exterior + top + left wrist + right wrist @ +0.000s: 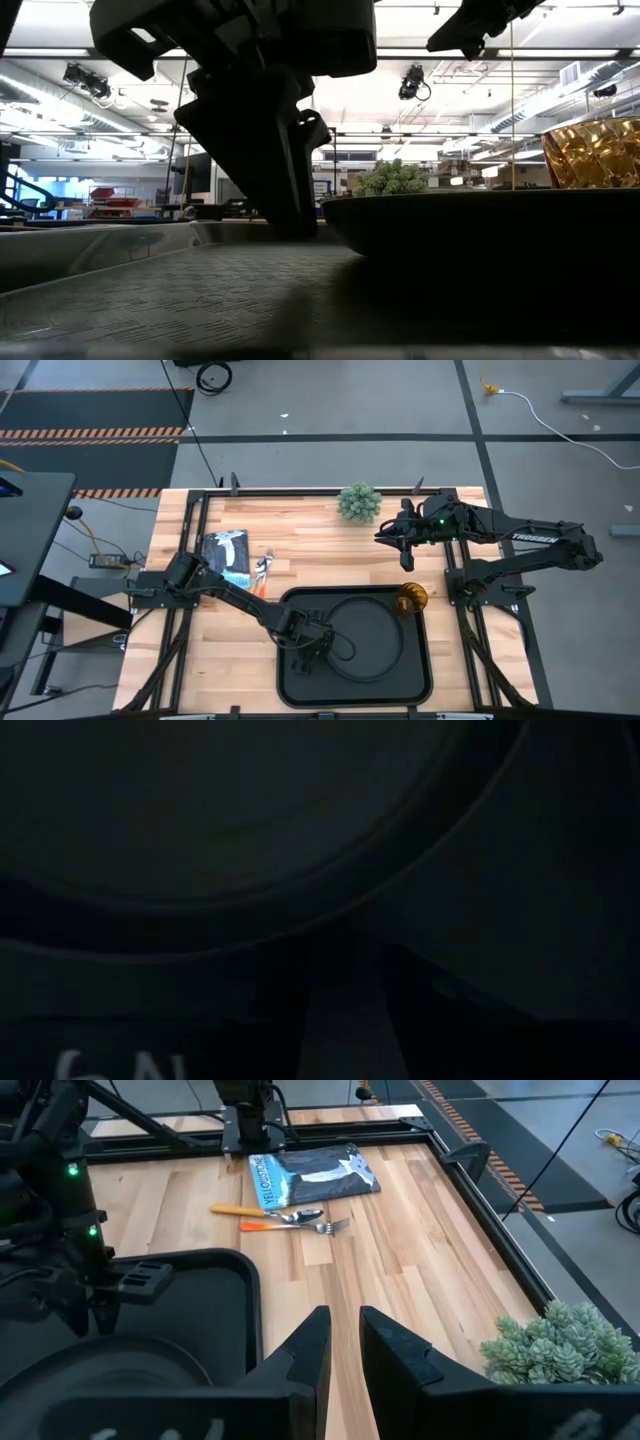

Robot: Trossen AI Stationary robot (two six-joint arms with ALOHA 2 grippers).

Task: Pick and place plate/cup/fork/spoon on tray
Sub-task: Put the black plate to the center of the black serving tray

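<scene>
The round black plate (365, 630) lies flat in the black tray (292, 685) and also shows in the low view (480, 225). My left gripper (310, 650) is low over the tray floor at the plate's left rim, open, with nothing between its fingers. The amber cup (411, 600) stands upright at the tray's far right corner. The spoon (270, 1211) and the fork (295, 1226) lie side by side on the table left of the tray. My right gripper (345, 1340) hangs above the table's far right part, slightly open and empty. My left gripper stands beside the plate's left rim (300, 910) with its fingers pointing down at the tray. Whether it touches the rim or the tray floor, I cannot tell, as the wrist view is dark there.
A printed dark bag (228, 552) lies at the far left, next to the fork and spoon. A small green plant (359, 503) stands at the far edge. Bare wood shows between the tray and the plant.
</scene>
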